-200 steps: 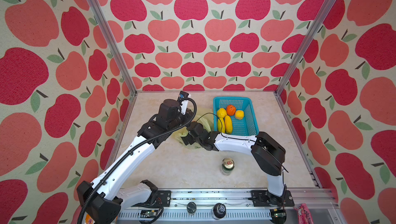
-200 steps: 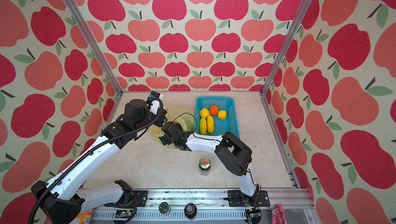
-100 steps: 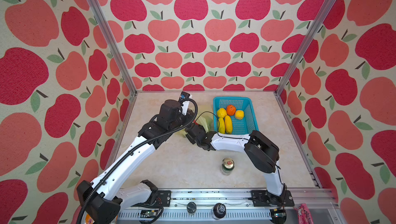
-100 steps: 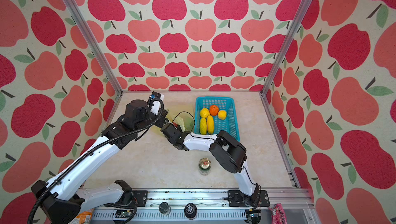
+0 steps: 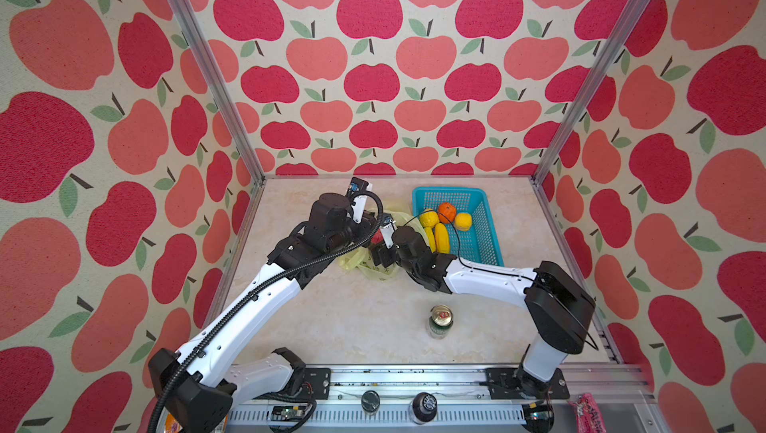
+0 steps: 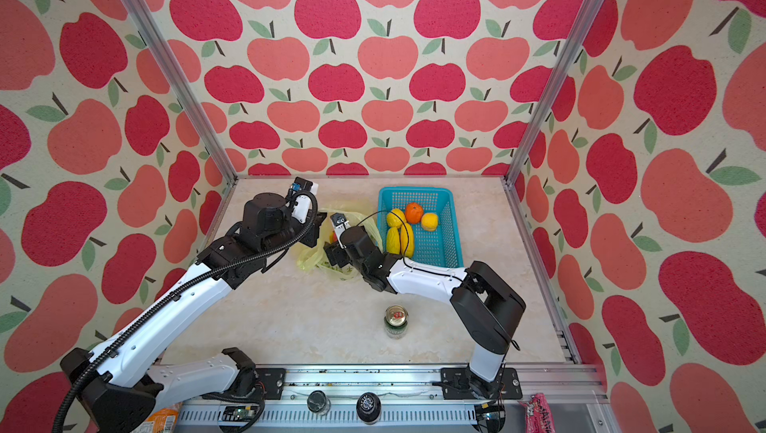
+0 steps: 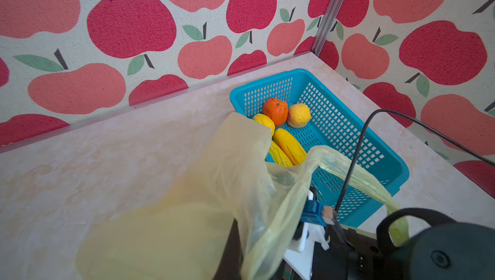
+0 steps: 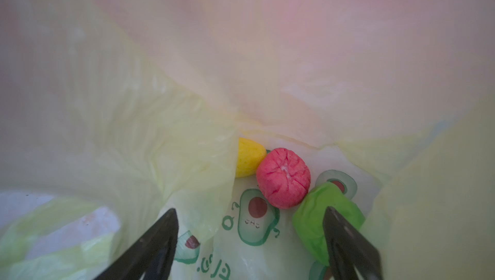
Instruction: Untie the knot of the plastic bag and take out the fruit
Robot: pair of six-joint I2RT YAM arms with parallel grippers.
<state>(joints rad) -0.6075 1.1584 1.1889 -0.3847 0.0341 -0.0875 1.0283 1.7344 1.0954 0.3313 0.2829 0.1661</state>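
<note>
Reaching into the plastic bag (image 8: 128,136): right end effector (image 8: 249,241), jaws spread wide, nothing between them.
- One black fingertip (image 8: 342,235) touches the green fruit (image 8: 318,217). The opposite one lies over the bag's green-printed film.
- Contents ahead of the jaws, on the bag's floor: a pink-red fruit (image 8: 283,178) touching the green one, and a yellow fruit (image 8: 249,160) just behind it, half under a fold of film. Pale film tents over all three.

Left end effector (image 7: 231,241): closed, mostly hidden by yellow film. It holds the bag's rim, which rises from it and hangs in front of the left wrist camera.

Plastic bag, in both top views (image 5: 373,271) (image 6: 340,269): pale yellow and translucent, crumpled on the desk (image 5: 352,327) between the two wrists. Its mouth is open, and it sits just beside the basket's left wall. One loop handle (image 7: 361,182) hangs loose and passes in front of the basket in the left wrist view.

Basket (image 5: 485,219): turquoise, perforated, standing near the back wall to the right of the bag. Holds five pieces, all at the end nearer the bag:
- lemon (image 5: 429,217)
- orange fruit (image 5: 447,212)
- yellow-orange fruit (image 5: 463,221), touching the orange one
- two long yellow fruits (image 5: 441,238), side by side below the lemon

Can (image 5: 440,321): green, upright, alone on the desk near the front edge, well apart from bag and basket.
</note>
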